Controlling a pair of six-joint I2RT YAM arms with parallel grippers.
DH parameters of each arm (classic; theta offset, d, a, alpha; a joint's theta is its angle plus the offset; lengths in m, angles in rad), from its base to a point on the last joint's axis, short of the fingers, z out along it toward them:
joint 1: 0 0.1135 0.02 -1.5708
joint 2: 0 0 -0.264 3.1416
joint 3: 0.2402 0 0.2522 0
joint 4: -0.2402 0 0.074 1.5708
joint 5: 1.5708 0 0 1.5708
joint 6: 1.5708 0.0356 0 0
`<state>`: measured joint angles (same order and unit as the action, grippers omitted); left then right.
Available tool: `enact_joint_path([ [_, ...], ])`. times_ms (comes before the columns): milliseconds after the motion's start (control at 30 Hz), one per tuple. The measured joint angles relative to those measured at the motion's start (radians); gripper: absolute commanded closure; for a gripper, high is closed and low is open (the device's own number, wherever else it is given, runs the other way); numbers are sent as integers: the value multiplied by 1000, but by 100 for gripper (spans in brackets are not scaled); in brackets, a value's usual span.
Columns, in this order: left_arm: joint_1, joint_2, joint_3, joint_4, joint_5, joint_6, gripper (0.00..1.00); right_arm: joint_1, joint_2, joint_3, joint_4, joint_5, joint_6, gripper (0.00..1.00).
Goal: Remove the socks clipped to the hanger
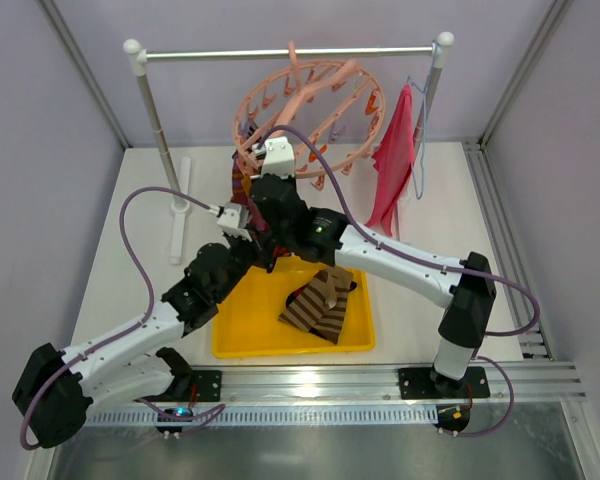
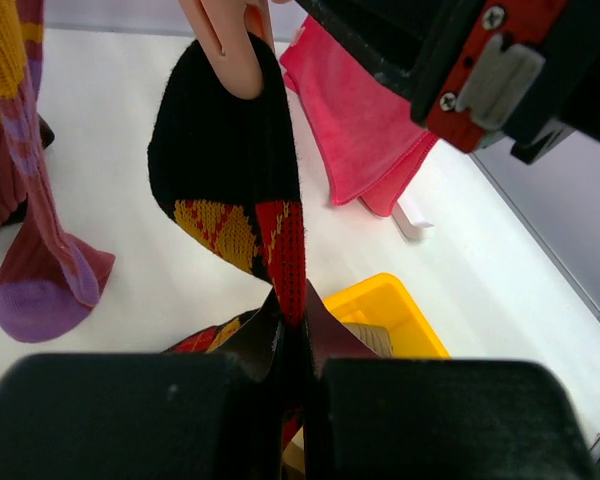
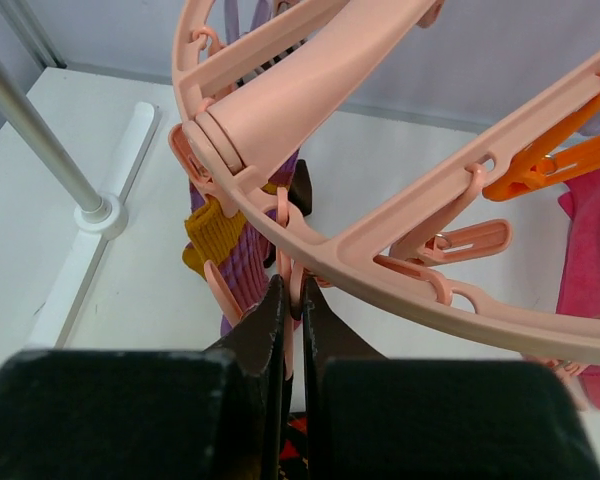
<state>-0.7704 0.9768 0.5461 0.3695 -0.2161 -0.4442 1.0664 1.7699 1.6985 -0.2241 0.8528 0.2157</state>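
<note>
The left claw (image 2: 292, 335) is pressed together on the lower end of the dark argyle sock (image 2: 225, 150), whose top hangs from a pink peg (image 2: 232, 55). The right claw (image 3: 292, 300) is pinched shut on a clip (image 3: 285, 240) under the rim of the round pink hanger (image 3: 310, 70). A purple-and-yellow sock (image 3: 242, 262) hangs just beside that clip. The hanger hooks over a rail (image 1: 280, 52), near a pink cloth (image 1: 395, 160). Below, brown striped socks (image 1: 320, 300) lie in a yellow tray (image 1: 245, 335) on the desk (image 1: 130, 250).
</note>
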Motion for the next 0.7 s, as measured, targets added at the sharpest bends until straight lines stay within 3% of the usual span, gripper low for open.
enact_joint_path([
  [233,0,0,-1,0,-2,3,100,-2,0,0,0,-1,0,95],
  [267,0,0,-1,0,-2,3,100,-2,0,-1,1,-1,0,89],
  [300,0,0,-2,0,-5,3,100,-2,-1,-3,3,-2,0,65],
  [400,-1,0,-4,-1,-14,3,100,-2,-11,-22,16,-8,5,28],
  [533,-2,0,-5,-3,-27,3,100,0,-44,-69,18,-22,5,20],
  [700,-4,0,-5,-10,-37,3,100,12,-100,-113,22,-49,5,18],
])
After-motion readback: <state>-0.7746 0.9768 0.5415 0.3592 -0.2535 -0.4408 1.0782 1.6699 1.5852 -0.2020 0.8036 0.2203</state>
